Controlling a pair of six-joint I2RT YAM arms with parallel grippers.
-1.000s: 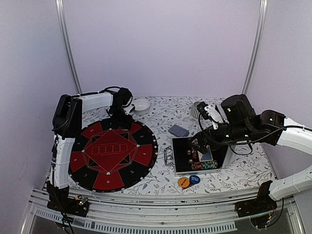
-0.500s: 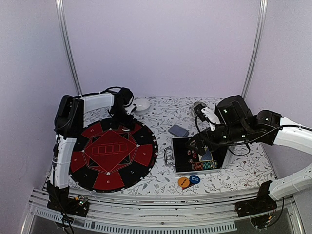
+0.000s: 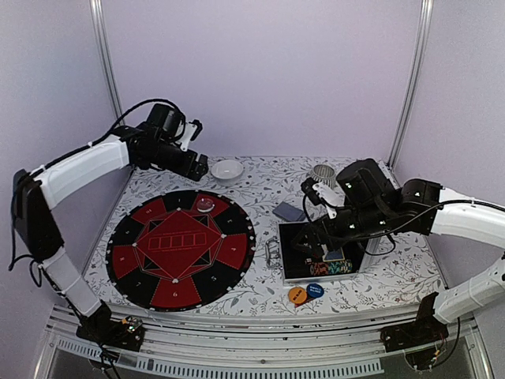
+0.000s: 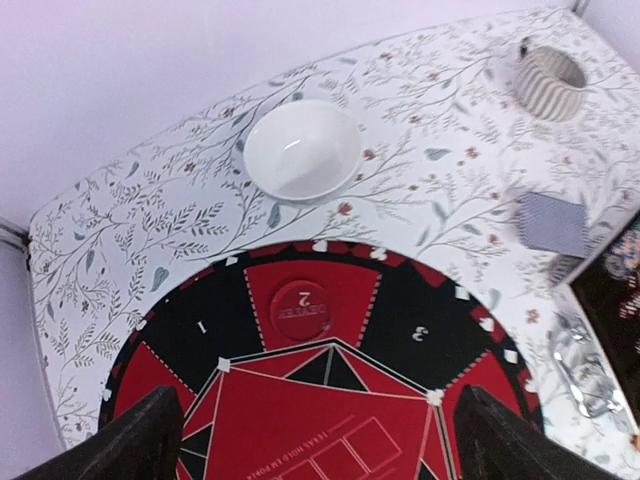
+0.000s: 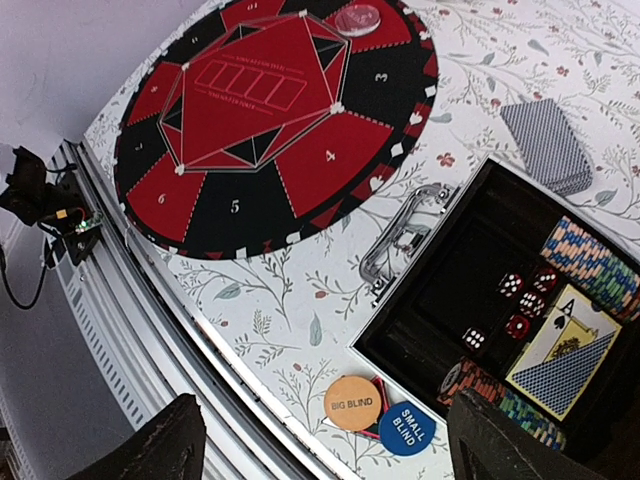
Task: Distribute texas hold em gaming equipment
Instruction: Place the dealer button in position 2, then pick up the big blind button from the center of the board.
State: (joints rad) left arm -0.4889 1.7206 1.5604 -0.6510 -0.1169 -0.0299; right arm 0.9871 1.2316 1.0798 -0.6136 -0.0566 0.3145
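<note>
A clear round dealer disc (image 4: 302, 309) lies on the red sector marked 2 of the round red-and-black poker mat (image 3: 158, 268). My left gripper (image 4: 325, 450) hangs open high above the mat's far edge, holding nothing. An orange "big blind" disc (image 5: 352, 402) and a blue "small blind" disc (image 5: 405, 428) lie on the table by the black case (image 5: 450, 300), over a red marker (image 5: 378, 383). The case holds striped chips (image 5: 590, 262), red dice (image 5: 525, 285) and cards (image 5: 560, 355). A card deck (image 5: 545, 143) lies beyond it. My right gripper (image 5: 330, 450) hovers open above the two discs.
A white bowl (image 4: 302, 150) sits behind the mat and a ribbed grey cup (image 4: 550, 82) stands at the far right. The case's metal handle (image 5: 405, 235) juts toward the mat. The table's near rail (image 5: 150, 330) runs along its front edge.
My left gripper opened, leaving the clear disc on sector 2, and the arm rose up and back from the mat. The right gripper shifted left over the case's near corner.
</note>
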